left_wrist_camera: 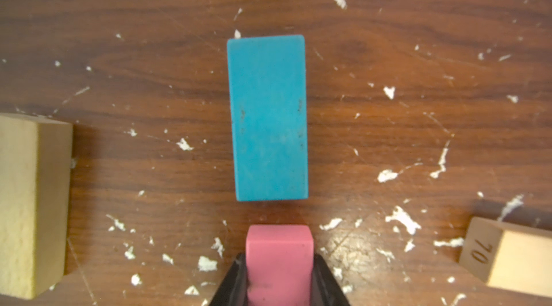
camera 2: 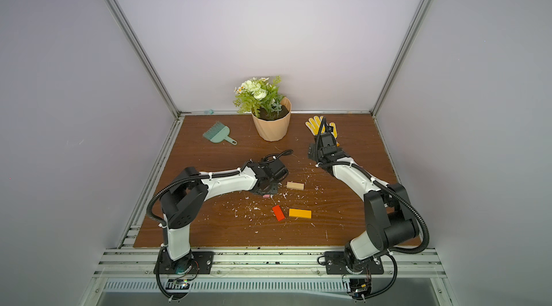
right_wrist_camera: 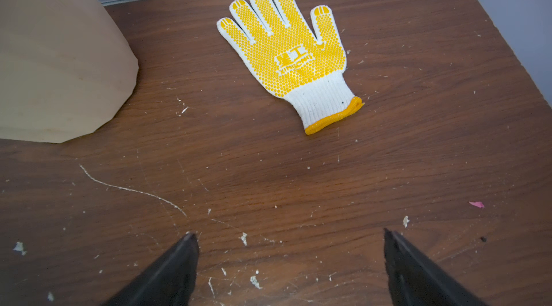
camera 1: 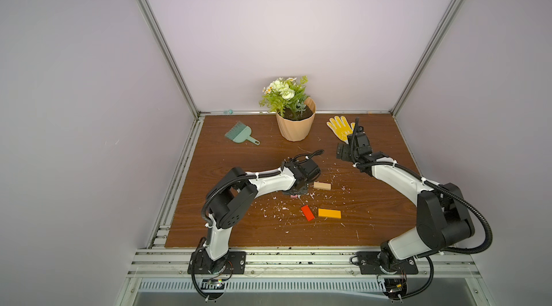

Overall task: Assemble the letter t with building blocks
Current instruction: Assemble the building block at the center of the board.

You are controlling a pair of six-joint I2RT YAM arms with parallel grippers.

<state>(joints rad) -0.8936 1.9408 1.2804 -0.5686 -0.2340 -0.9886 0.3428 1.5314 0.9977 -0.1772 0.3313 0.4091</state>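
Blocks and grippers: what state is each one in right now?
Left gripper: shut on pink block.
Right gripper: open, empty.
Pink block: gripped, small gap short of teal block.
Teal block: flat on table, free.
Tan block marked 10: on table, free.
Plain tan block: on table, free.
Red block: flat, loose.
Orange block: flat, loose.

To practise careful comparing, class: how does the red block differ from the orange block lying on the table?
The red block is shorter; the orange block is clearly longer. The red block lies slanted, while the orange block lies square to the front edge of the table. The red block is bright red, the orange block yellow-orange. Both are flat rectangular bars lying side by side on the table, neither held.
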